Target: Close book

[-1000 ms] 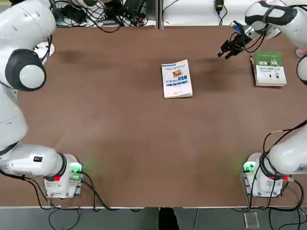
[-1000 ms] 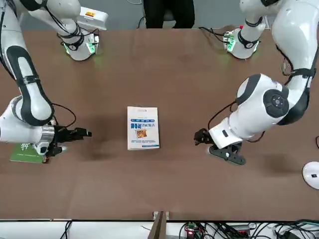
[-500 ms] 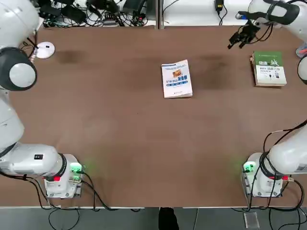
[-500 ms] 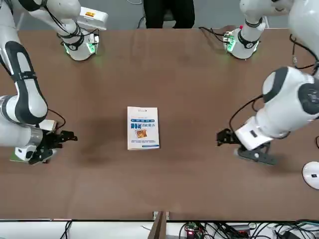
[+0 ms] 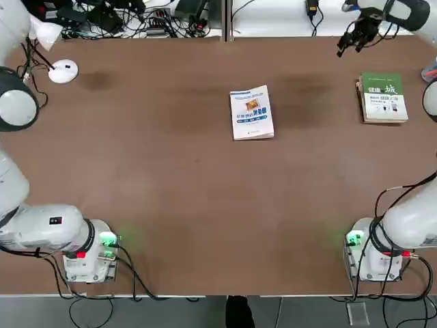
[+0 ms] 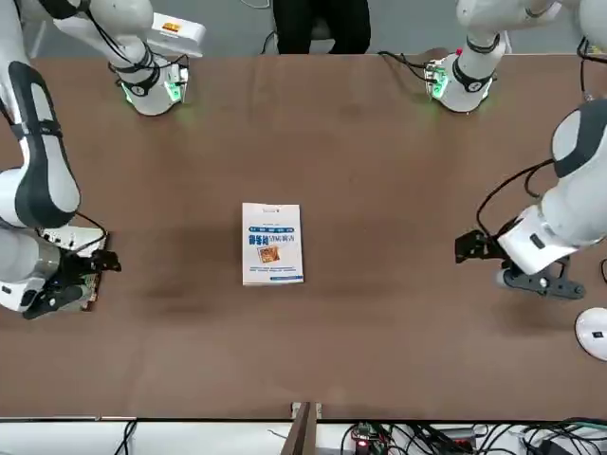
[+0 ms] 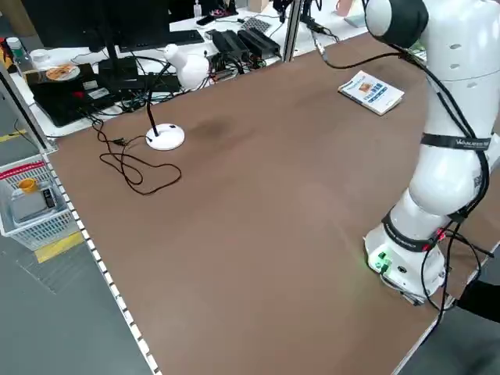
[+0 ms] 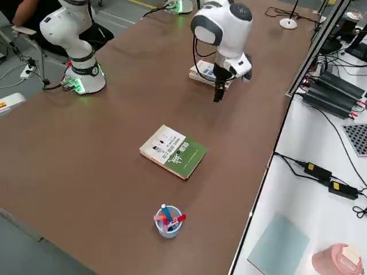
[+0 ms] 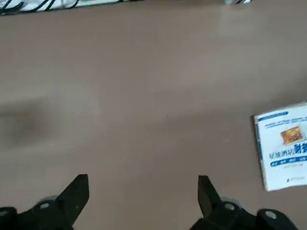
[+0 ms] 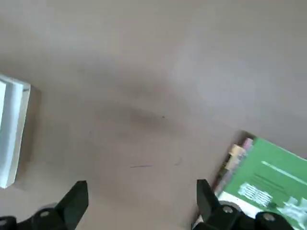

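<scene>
White-and-blue paperback is lying shut mid-table, probably light and floppy, so you're pinching the spine edge if anything, with left gripper and right gripper both gaping wide, holding nothing.

The book is cut off by the left wrist view's edge — its far side is not seen. The green-covered book is likewise cropped in the right wrist view; its cover lettering is too small to be read from overhead.

Bare table all round book; approach unobstructed.
</scene>
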